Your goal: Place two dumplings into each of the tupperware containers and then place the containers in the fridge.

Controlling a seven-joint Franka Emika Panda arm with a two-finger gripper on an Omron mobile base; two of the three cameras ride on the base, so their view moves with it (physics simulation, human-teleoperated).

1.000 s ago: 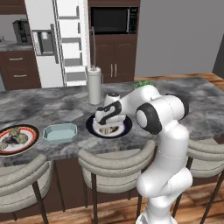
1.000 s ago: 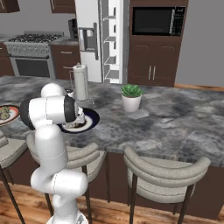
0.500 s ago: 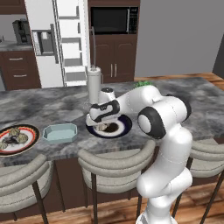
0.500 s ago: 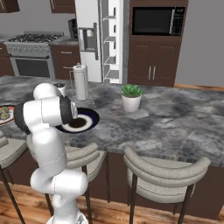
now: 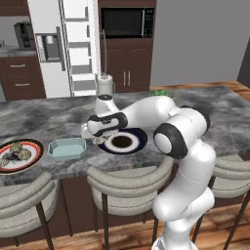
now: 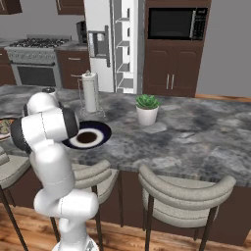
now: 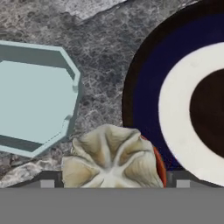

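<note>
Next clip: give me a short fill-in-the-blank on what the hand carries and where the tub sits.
The hand carries a pleated beige ____ between its fingers.
The small pale teal rectangular tub holds ____ dumplings.
In the left base view, the tub lies between the red-rimmed plate of dumplings and the ____-rimmed round plate.

Missing: dumpling; no; dark blue

No text, label, brand, number or sign can be read anywhere in these pictures.
</note>
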